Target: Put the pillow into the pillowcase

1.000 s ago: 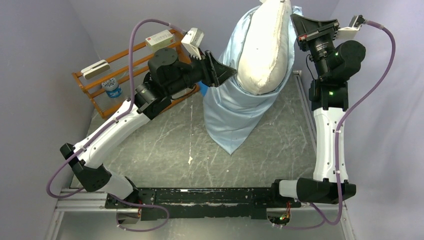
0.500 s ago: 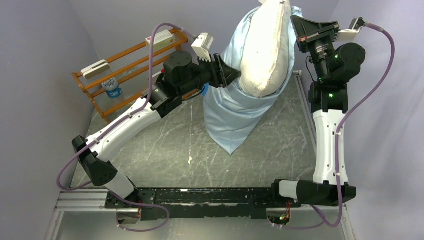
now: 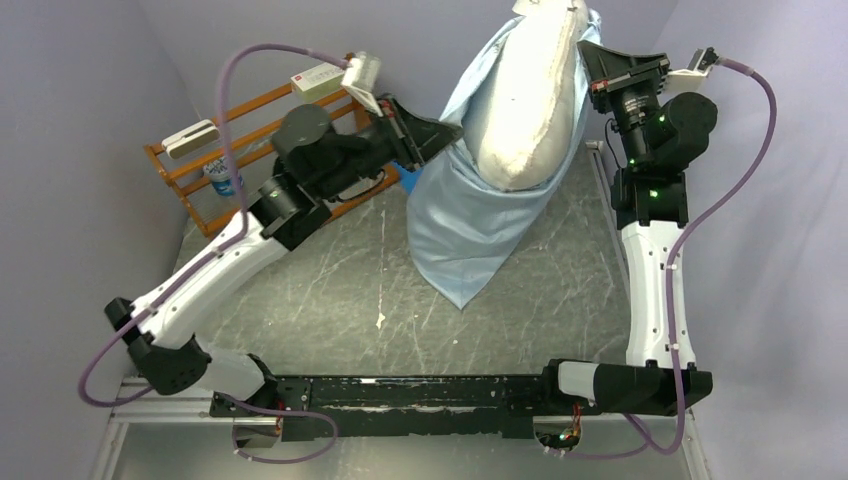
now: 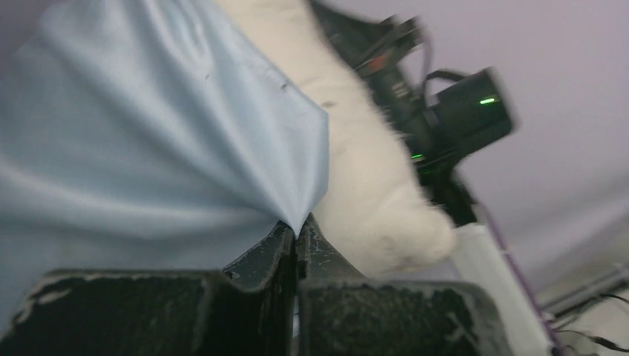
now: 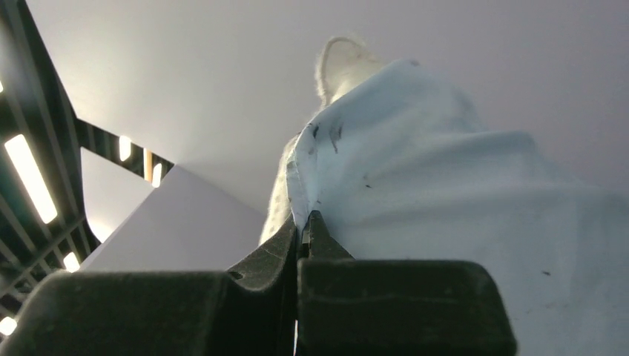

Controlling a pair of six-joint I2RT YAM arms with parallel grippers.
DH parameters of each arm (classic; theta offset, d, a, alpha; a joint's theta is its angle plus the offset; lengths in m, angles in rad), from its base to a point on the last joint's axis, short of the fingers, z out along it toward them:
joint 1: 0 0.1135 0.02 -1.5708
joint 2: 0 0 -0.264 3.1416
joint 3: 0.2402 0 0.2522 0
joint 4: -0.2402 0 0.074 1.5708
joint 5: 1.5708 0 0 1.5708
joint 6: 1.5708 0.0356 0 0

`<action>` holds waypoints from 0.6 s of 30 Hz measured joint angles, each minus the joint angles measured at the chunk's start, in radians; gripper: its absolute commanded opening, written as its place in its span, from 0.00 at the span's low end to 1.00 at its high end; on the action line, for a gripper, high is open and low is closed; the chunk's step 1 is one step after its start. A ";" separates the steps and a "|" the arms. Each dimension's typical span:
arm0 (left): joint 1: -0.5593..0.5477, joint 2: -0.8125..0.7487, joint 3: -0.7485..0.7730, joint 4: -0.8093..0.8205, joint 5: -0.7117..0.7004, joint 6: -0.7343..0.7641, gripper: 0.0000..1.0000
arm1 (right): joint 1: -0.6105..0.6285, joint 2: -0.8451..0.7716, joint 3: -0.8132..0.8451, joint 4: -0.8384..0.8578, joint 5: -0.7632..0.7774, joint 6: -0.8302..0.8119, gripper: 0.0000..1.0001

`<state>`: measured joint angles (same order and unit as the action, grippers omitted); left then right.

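From above, the pillow (image 3: 525,100) stands on end over the far middle of the worktop (image 3: 330,280), its lower part sunk in the pillowcase (image 3: 465,230) and its upper part bare above the sack's mouth. The empty bottom of the sack hangs down to a point toward the near side. The left claw (image 3: 440,135) meets the left side of the mouth, with a wooden rack (image 3: 250,150) behind it at the far left. The right claw (image 3: 585,55) presses at the right side, high up beside the pillow. In the left wrist view, the left claw (image 4: 297,231) is closed tight on a corner of the pillowcase (image 4: 148,148), the blue cloth fanning out from its tips. The pillow (image 4: 371,193) bulges just to the right of that pinch. In the right wrist view, the right claw (image 5: 304,222) is likewise closed, and the hem of the pillowcase (image 5: 445,185) runs down into its tips. A tip of the pillow (image 5: 341,59) peeks over the cloth. The step in hand looks like drawing the sack up over a half-inserted pillow. The next move probably calls for both pinches to hold while the mouth is lifted or shaken, so that the pillow slides down toward the empty bottom without the thin hem slipping free.
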<state>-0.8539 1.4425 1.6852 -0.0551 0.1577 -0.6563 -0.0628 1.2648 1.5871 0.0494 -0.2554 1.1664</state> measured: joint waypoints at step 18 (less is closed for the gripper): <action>0.190 0.079 0.175 0.247 0.282 -0.288 0.05 | -0.079 0.014 -0.061 0.293 -0.166 0.407 0.00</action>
<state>-0.6643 1.5215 1.8599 0.1917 0.4393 -0.9447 -0.1421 1.2789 1.5257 0.3424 -0.4217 1.5738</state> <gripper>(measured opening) 0.054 0.007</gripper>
